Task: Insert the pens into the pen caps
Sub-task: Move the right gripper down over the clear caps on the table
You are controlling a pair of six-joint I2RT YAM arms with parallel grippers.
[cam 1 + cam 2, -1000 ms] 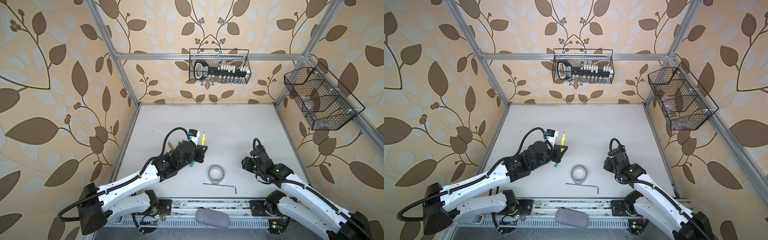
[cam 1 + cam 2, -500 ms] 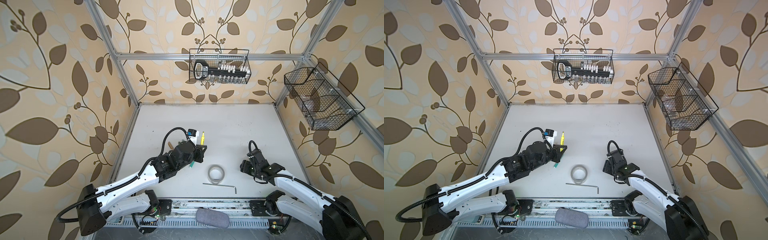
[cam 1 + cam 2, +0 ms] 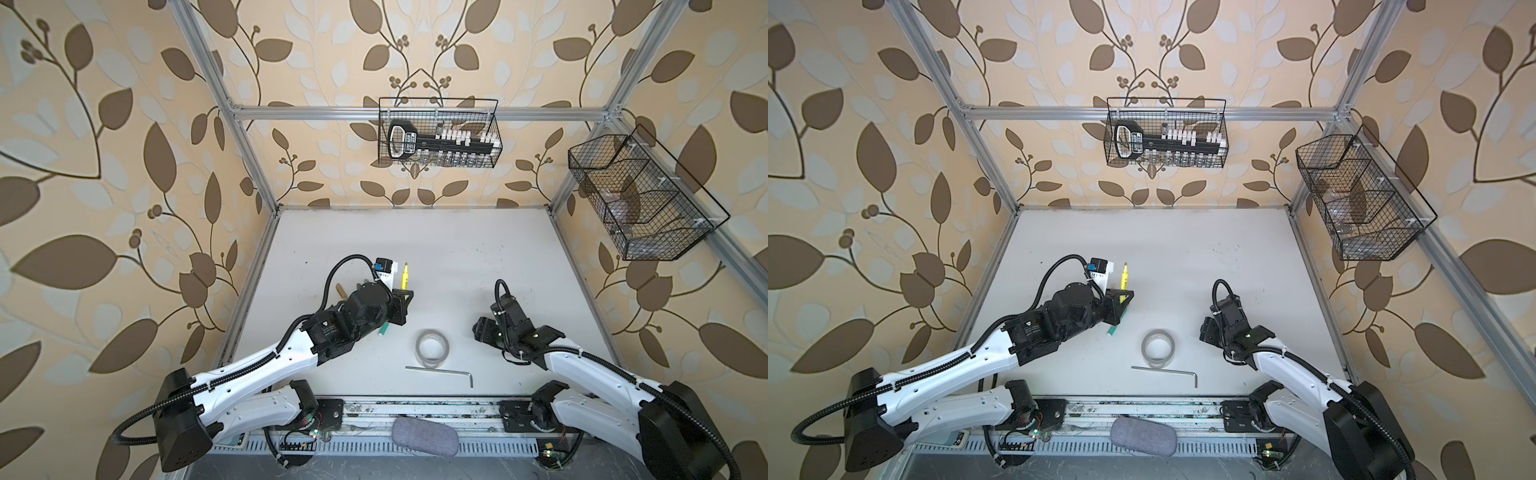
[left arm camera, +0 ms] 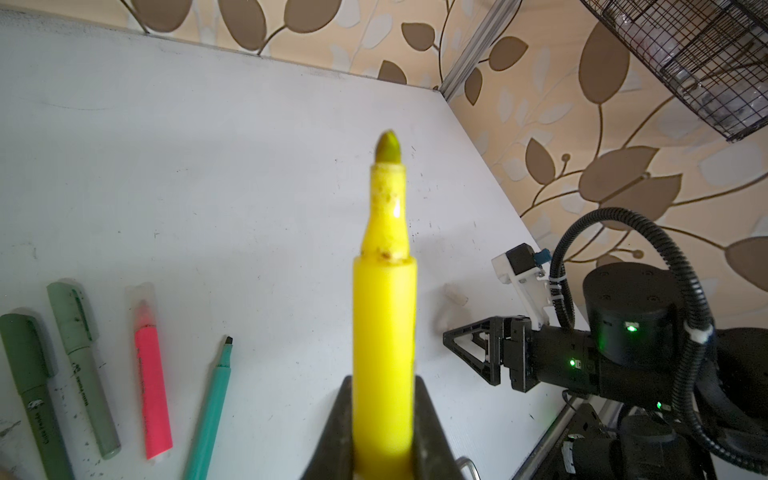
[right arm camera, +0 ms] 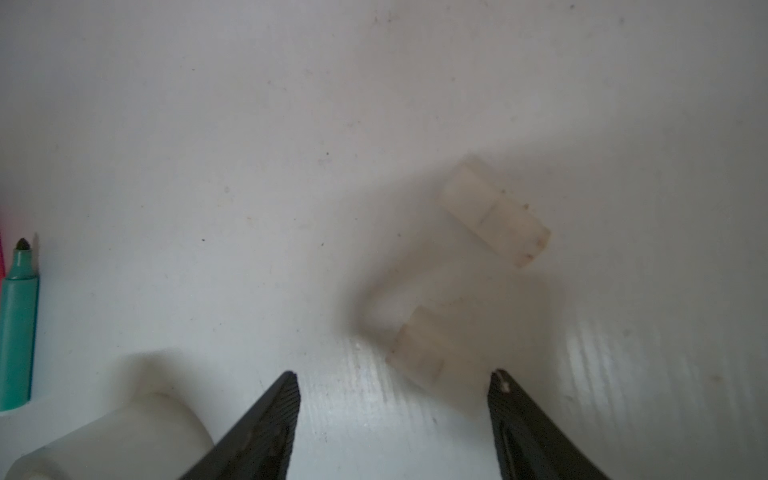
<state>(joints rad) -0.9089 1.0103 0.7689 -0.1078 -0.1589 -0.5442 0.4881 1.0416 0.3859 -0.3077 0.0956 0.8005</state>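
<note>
Edging inward since a second ago, the right claw now gapes wide and empty above the surface; a clear pen cap lies just ahead between its tips, a second clear cap farther ahead. The left claw stays clamped on the yellow marker, which juts forward.

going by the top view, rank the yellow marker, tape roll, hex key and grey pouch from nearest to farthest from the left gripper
1. yellow marker: clamped in the left gripper.
2. tape roll: mid-table, nearer the front.
3. hex key: just past the tape roll, frontward.
4. grey pouch: at the front edge, farthest.
</note>
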